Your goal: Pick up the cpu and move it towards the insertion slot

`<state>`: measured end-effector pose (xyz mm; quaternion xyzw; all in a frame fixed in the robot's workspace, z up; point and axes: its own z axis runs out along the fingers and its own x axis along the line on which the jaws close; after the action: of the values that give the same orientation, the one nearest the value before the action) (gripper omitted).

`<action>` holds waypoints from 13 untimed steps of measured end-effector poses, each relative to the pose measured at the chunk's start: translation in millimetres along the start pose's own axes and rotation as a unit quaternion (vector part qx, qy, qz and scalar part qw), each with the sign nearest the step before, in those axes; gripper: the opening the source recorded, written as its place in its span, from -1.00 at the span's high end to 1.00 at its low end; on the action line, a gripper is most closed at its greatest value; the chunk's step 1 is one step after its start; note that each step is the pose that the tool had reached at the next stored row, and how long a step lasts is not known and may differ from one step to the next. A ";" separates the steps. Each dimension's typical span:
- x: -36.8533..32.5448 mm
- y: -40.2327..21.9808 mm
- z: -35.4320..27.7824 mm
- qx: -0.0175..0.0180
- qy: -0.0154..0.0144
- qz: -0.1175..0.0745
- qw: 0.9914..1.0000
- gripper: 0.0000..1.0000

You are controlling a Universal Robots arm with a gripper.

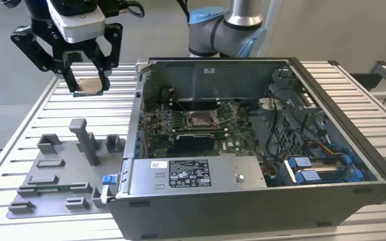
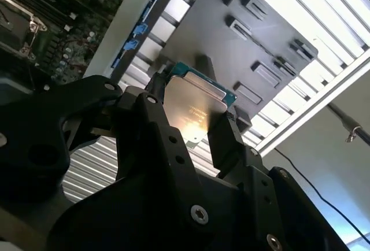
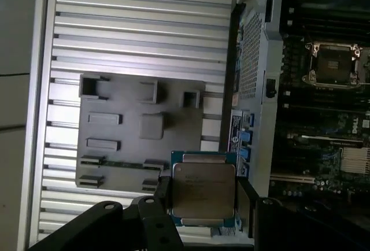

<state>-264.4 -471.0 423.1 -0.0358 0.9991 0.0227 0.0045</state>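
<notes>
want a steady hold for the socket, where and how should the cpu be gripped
By two opposite thin edges, coming from its metal-top side: the cpu is a thin flat square, so its edges give parallel faces. The gripper holds it that way now.

Satin silvery metal on cpu [image 3: 202, 192], matt grey plastic on tray [image 3: 179, 132], ribbed pale metal on table [image 3: 144, 31]

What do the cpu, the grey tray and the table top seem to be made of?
The cpu: silvery brushed-looking metal lid catching a soft glare, on a green rim, probably circuit board. The grey tray: likely matte plastic, dull, without reflections. The table top: apparently aluminium, pale ribbed slats with a light sheen.
</notes>
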 end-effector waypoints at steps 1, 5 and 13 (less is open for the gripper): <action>-4.1 -0.3 0.2 0.000 0.000 0.000 1.000 1.00; -20.0 -1.5 1.0 0.000 0.000 0.000 1.000 1.00; -48.8 -3.6 2.8 0.000 0.000 0.000 1.000 1.00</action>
<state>-215.4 -471.0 420.6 -0.0359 0.9991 0.0227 0.0045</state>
